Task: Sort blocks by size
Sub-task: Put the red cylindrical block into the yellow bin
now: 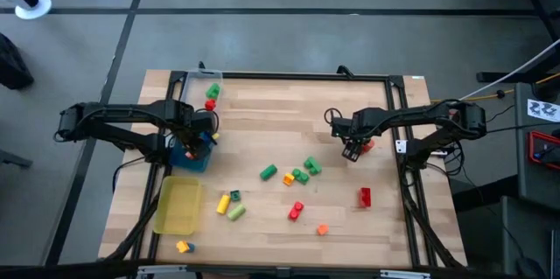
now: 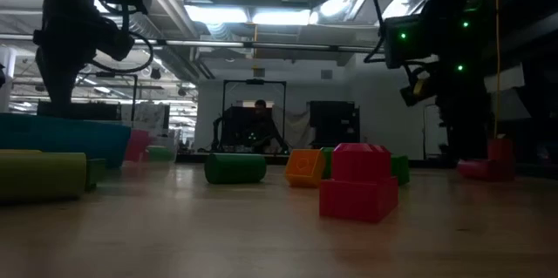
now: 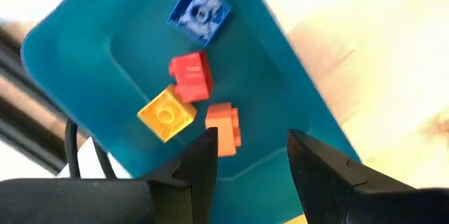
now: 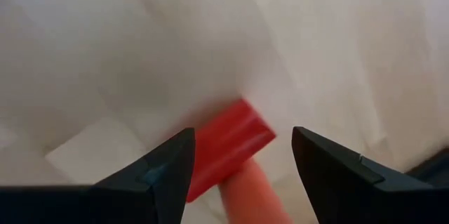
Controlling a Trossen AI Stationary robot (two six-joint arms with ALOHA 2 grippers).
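Four small blocks [image 3: 191, 90], blue, red, yellow and orange, lie in the blue tray [image 3: 295, 122] at the desk's [image 1: 289, 104] nine o'clock edge; the left tool [image 3: 250, 155] hovers over them, spread and empty, seemingly mid-drop-off. At three o'clock, the right tool [image 4: 242, 161] hangs spread above a red brick [image 4: 226, 145], likely about to pinch it. Other hard, glossy cubes and cylinders [image 1: 297, 174] lie scattered around six o'clock. Closing squarely on the brick's flat sides comes next.

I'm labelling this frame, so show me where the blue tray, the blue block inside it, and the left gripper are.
blue tray [image 3: 280, 76]: left wrist view, bare floor.
blue block [image 3: 199, 13]: left wrist view, studded top face.
left gripper [image 3: 251, 155]: left wrist view, gap midway between its open fingertips.
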